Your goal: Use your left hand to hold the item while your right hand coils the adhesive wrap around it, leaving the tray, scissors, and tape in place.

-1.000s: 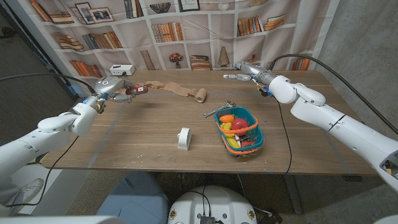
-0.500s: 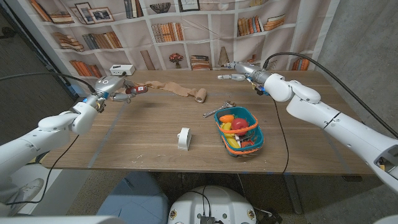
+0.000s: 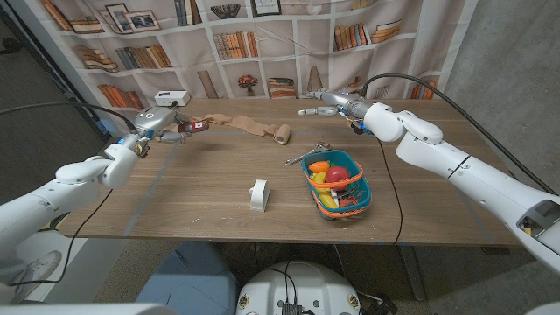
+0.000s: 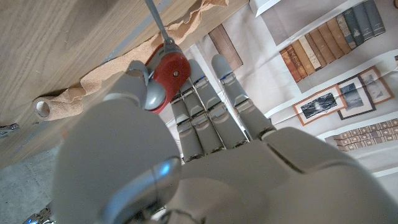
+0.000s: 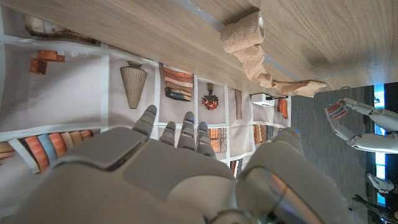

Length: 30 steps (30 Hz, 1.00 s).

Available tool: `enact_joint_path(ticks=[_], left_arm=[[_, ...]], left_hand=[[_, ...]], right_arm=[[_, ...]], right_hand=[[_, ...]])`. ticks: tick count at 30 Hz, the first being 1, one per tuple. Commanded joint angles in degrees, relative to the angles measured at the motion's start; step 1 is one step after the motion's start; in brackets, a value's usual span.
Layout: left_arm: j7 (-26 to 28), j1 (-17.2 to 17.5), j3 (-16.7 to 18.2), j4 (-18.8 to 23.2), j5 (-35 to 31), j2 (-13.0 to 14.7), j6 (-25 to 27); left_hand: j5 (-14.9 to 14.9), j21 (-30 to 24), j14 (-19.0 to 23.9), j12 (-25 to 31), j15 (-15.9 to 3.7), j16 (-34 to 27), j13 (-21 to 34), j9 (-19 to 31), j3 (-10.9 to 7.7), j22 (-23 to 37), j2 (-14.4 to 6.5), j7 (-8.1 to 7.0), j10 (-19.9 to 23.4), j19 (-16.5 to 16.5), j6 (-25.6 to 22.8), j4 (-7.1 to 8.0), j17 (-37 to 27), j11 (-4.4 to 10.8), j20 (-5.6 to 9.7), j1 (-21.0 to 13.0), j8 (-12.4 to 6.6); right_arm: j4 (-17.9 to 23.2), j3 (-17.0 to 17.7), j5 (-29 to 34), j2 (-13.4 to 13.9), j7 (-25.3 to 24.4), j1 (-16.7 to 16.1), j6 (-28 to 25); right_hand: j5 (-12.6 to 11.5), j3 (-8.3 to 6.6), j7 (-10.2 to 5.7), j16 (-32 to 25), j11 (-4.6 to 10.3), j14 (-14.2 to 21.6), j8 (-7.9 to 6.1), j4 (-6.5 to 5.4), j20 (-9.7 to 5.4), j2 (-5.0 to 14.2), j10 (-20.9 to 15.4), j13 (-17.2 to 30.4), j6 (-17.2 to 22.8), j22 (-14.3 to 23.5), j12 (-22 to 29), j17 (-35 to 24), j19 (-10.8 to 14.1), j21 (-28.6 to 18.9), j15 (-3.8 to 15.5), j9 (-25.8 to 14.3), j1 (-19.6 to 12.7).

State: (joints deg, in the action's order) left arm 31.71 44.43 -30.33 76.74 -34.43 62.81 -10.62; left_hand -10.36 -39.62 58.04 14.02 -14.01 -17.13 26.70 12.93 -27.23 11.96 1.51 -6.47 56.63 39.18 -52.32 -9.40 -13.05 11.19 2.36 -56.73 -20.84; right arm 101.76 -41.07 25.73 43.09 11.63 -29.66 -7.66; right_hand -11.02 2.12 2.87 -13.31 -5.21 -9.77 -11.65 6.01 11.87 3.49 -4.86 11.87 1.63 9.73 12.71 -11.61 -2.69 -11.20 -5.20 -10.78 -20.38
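While the left hand (image 3: 160, 122) hangs on at the far left of the bench (image 3: 175, 192), fingers (image 4: 205, 106) clamped around the red-handled item (image 3: 187, 127), the action is all on the other side. The right hand (image 3: 325, 102) has slid leftward along the far edge over the last second, creeping from above the basket's side toward the middle of the bench. Fingers (image 5: 177, 134) there are stretched out and apart, nothing in them.

And what is it heading for? My read: the tan adhesive wrap (image 3: 262, 129), lying unrolled in a crumpled strip from just beside the held item across to its roll end near mid-bench. The right wrist view has that roll off to the upper right of the outstretched fingers, so the approach isn't lined up, and there's still open bench between hand and wrap, with no contact yet.

Nothing else has budged. The teal tray (image 3: 360, 200) of bright bits sits where it was, the scissors (image 3: 304, 156) lie just beyond its far rim, the white tape (image 3: 258, 194) stands upright near the front.

So the hold is in place and coiling hasn't begun; the reach for the wrap is under way.
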Motion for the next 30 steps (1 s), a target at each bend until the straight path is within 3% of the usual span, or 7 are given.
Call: enact_joint_path(ticks=[1, 13, 30], left_arm=[[-0.2, -0.6, -0.6, -0.5, -0.1, -0.4, -0.2], [-0.3, -0.4, -0.9, -0.4, 0.0, -0.5, -0.2], [0.1, 0.2, -0.7, -0.2, 0.4, -0.6, 0.2]], left_hand=[[-0.4, -0.3, 0.4, -0.2, 0.2, 0.1, 0.1, 0.3, 0.04, 0.0, -10.8, -2.21, 0.8, -0.4, -2.5, 0.04, -0.2, 0.15, -0.05, -10.3, -0.44], [-0.4, -0.8, 0.4, -0.3, 0.23, 0.2, 0.2, 0.3, 0.08, -0.2, -10.9, -2.05, 0.9, -0.3, -2.5, 0.1, -0.2, 0.18, 0.05, -10.3, -0.24], [-0.4, -1.1, 0.4, -0.4, 0.21, 0.3, 0.3, 0.4, 0.13, -0.5, -10.9, -2.01, 0.9, -0.6, -2.6, 0.08, -0.3, 0.19, 0.05, -10.4, -0.08]], right_arm=[[-0.7, -0.5, -0.6, -1.4, 0.5, 0.5, 1.5], [-0.9, -2.3, 1.4, -2.4, 2.1, 1.7, 1.2], [-0.5, -3.9, 4.4, -4.7, 1.9, 2.4, -1.5]], right_hand=[[0.1, 0.14, 0.26, 0.1, -0.46, -1.4, 0.08, 0.46, 0.27, 0.13, -0.2, 0.3, -0.3, 0.1, -0.1, -0.1, 0.2, 0.1, -0.41, -0.2, -0.7], [0.1, 0.12, 0.75, 0.0, 0.47, -1.1, -0.08, 0.48, 0.26, 0.12, -0.5, 0.3, 0.2, 0.2, 0.0, -0.1, 0.1, 0.2, -0.53, -0.2, -0.7], [0.1, 0.04, 2.32, -0.2, 0.21, -0.2, -0.38, 0.57, 0.15, 0.14, -0.9, 0.3, 1.2, 0.2, 0.0, -0.1, 0.6, 0.1, -1.01, -0.2, -0.8]])
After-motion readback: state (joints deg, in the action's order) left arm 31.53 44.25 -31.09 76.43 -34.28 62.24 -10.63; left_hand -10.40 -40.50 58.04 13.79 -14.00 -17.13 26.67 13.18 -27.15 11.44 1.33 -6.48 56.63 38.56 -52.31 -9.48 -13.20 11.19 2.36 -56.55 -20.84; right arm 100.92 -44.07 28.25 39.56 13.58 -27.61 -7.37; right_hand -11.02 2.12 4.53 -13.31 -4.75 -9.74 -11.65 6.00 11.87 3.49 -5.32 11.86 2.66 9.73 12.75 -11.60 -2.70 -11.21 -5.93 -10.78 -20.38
